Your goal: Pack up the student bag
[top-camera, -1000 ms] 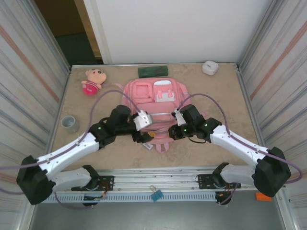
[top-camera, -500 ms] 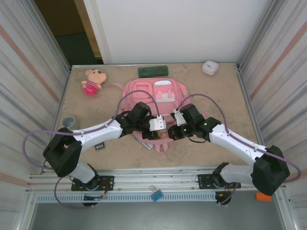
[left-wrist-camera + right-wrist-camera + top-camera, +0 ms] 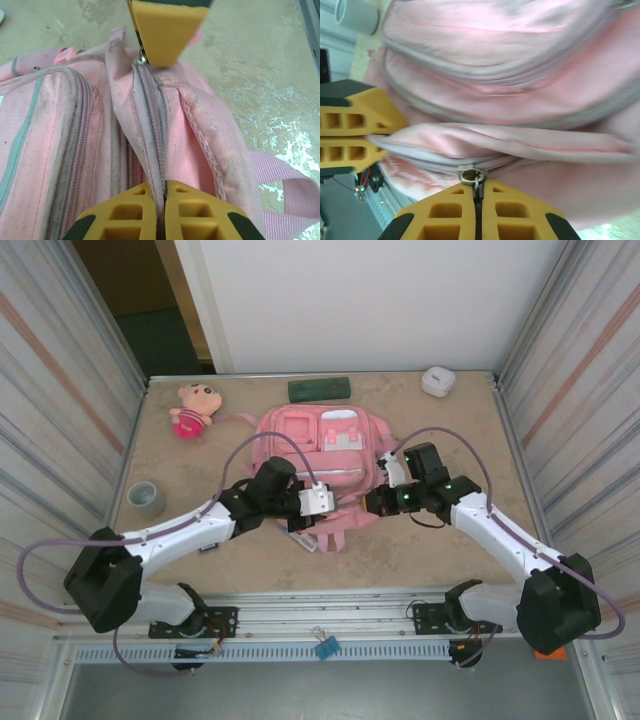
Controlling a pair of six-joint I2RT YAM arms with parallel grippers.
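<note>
Mottled beige tabletop (image 3: 455, 440) lies under the student bag (image 3: 318, 445), which sits right beneath both my hands. My left gripper (image 3: 159, 192) pinches fabric beside the zip; my right gripper (image 3: 477, 192) pinches the zip pull (image 3: 471, 174). Next, I reckon: brace left, draw the pull along.

Both arms reach forward, elbows out, wrists turned inward. Left gripper (image 3: 159, 189) and right gripper (image 3: 477, 189) face each other, jaws clamped tight.
</note>
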